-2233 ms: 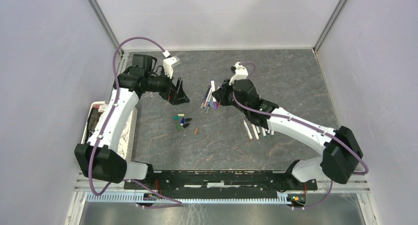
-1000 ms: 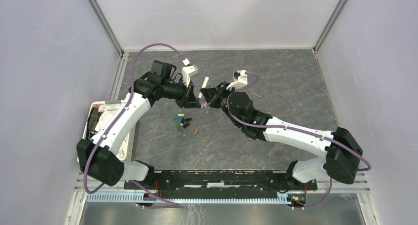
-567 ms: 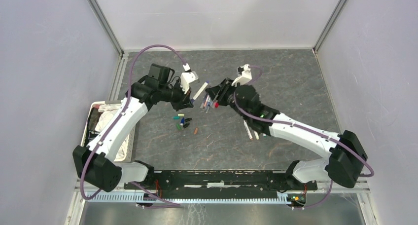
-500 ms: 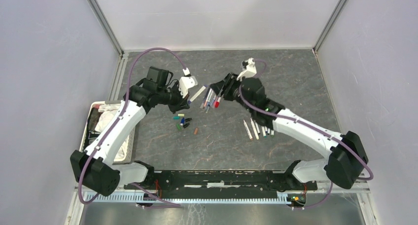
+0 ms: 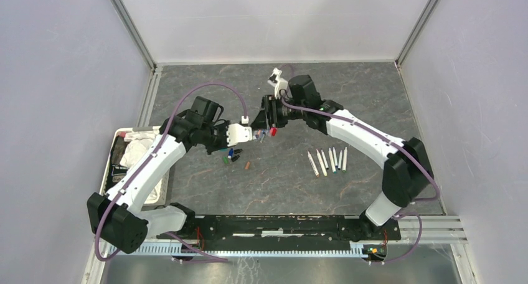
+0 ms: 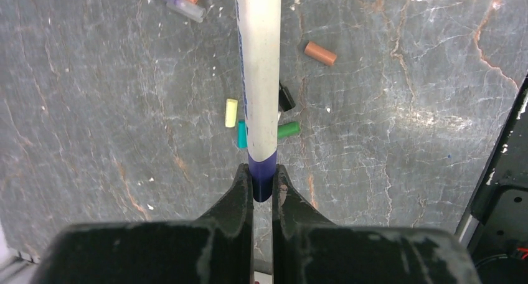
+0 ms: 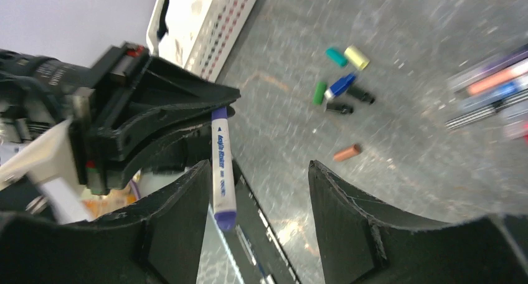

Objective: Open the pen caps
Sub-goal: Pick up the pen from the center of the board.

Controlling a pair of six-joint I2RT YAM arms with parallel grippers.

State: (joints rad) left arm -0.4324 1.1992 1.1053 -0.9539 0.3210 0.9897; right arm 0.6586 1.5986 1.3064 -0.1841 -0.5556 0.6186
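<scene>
My left gripper is shut on the purple end of a white pen, held above the table. The pen's other purple end lies between the fingers of my open right gripper, close to its left finger; whether they touch I cannot tell. Loose pen caps lie below: yellow, teal, green, black and brown. From above the caps sit just under the left wrist. The right gripper hangs over a pile of pens.
Several pens lie in a row at centre right on the grey table. A white basket with cloths stands at the left edge. Both arms meet near the table's middle.
The right gripper opened, letting go of the pen, drew away, then swung back close to the left gripper. The left gripper took the pen and moved down and right over the loose caps.
</scene>
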